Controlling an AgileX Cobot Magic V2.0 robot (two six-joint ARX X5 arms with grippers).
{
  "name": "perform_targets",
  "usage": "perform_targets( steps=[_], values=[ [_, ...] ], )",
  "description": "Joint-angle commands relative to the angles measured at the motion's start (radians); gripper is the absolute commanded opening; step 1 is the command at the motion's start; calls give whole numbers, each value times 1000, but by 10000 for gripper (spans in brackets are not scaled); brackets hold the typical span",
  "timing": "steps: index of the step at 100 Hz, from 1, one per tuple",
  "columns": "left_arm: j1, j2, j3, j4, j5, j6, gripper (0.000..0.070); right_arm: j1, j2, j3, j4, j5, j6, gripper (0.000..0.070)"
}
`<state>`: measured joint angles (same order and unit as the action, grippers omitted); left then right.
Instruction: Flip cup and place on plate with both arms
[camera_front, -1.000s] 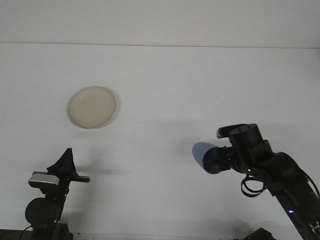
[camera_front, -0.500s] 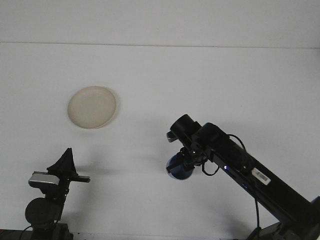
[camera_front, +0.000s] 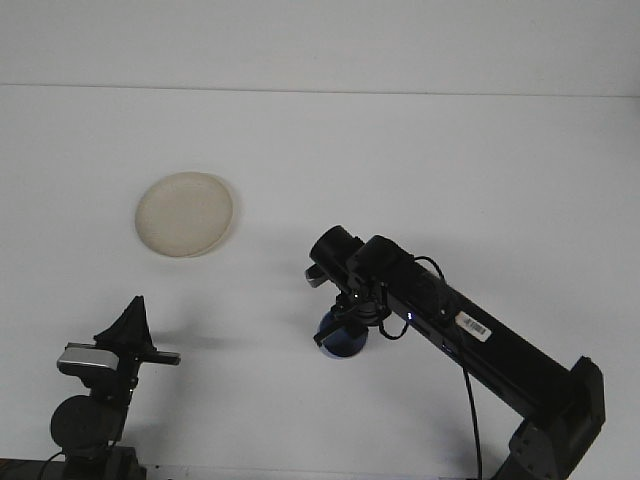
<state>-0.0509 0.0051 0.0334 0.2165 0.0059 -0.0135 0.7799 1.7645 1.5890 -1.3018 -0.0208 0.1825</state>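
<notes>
The right arm (camera_front: 470, 335) stretches in from the near right corner of the table (camera_front: 400, 160), reaching diagonally toward the middle, and its gripper (camera_front: 345, 325) points down with the blue cup (camera_front: 342, 340) caught between the fingers, clamped on it. The cup sits low under the wrist, around the middle of the table and a little toward the near edge; whether its bottom touches the surface or hangs just above it cannot be told from this angle, and which way its mouth faces is hidden by the gripper. Off toward the left side, well apart from the cup, the pale round plate (camera_front: 185, 214) lies flat and bare on the table, nearer the far edge than the cup is. Down at the near left corner the left gripper (camera_front: 128, 325) points level toward the far edge, well apart from plate and cup, showing a dark pointed shape with nothing in it; whether its fingers are spread or closed cannot be told from here.
</notes>
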Motion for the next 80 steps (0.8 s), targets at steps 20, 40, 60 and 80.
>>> perform_targets(
  steps=[20,40,60,80],
  values=[
    [-2,-1,-19,10,1,-2,10,13,57,23,9,4,-16,0],
    [-2,-1,-19,10,1,-2,10,13,87,22,21,3,-23,0],
    [-2,-1,-19,10,1,-2,10,13,103,22,21,2,-23,7],
    [-2,-1,-19,10,1,-2,10,11,102,23,23,2,-22,355]
  ],
)
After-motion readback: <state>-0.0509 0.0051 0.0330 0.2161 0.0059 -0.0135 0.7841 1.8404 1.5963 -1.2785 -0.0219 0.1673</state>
